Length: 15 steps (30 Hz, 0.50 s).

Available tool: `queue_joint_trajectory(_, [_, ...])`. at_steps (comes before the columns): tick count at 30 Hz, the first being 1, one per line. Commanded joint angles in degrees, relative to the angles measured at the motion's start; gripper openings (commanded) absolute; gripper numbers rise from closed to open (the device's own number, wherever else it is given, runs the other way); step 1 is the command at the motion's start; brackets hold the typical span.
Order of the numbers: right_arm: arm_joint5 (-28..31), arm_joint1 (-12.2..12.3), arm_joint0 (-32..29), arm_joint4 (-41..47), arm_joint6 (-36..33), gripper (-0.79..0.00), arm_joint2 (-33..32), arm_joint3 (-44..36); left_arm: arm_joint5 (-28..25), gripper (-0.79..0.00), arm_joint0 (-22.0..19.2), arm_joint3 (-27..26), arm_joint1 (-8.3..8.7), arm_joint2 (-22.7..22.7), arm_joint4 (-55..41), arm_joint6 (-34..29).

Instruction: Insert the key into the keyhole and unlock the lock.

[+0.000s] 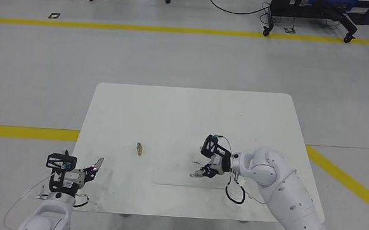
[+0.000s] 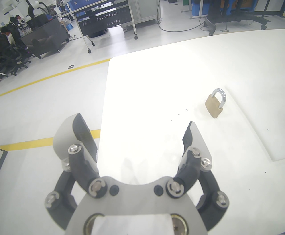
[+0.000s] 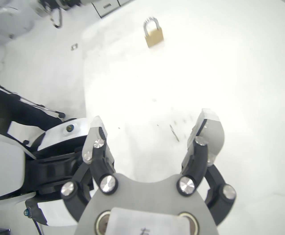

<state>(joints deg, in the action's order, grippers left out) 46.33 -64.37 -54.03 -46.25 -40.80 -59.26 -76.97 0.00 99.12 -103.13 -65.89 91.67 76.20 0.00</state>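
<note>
Top view: white table (image 1: 185, 109) on pale floor striped with yellow lines (image 1: 145, 29); lock (image 1: 139, 149) roughly nine o'clock from right gripper (image 1: 200, 173), two o'clock from left gripper (image 1: 97, 165). Left wrist view: jaws spread wide, empty; lock (image 2: 215, 104) ahead, wheeled carts (image 2: 44, 37) behind. Right wrist view: jaws wide apart, empty; thin key (image 3: 174, 132) flat on table beside one finger.

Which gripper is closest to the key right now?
The right gripper: the key lies on the table just inside its open fingers. The left gripper is at the table's edge, with the padlock ahead of it.
</note>
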Motion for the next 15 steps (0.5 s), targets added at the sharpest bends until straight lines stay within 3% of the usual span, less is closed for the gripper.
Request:
queue_joint_trajectory(1, [-1.3, -0.22, 0.65, -1.82, 0.74, -0.065, 0.89, 1.42, 0.0, 0.0, 0.0, 0.0, 0.0, 0.0, 0.0, 0.0])
queue_joint_trajectory(8, [-3.03, -0.96, 3.36, -5.79, 1.95, -0.283, 3.91, 4.06, 0.0, 0.0, 0.0, 0.0, 0.0, 0.0, 0.0, 0.0])
queue_joint_trajectory(11, [-5.55, -1.29, 4.43, -9.16, 1.0, -0.453, 5.44, 4.37, 0.0, 0.0, 0.0, 0.0, 0.0, 0.0, 0.0, 0.0])
queue_joint_trajectory(15, [-7.01, -1.82, 5.44, -11.22, 0.19, -0.576, 7.51, 4.5, 0.0, 0.0, 0.0, 0.0, 0.0, 0.0, 0.0, 0.0])
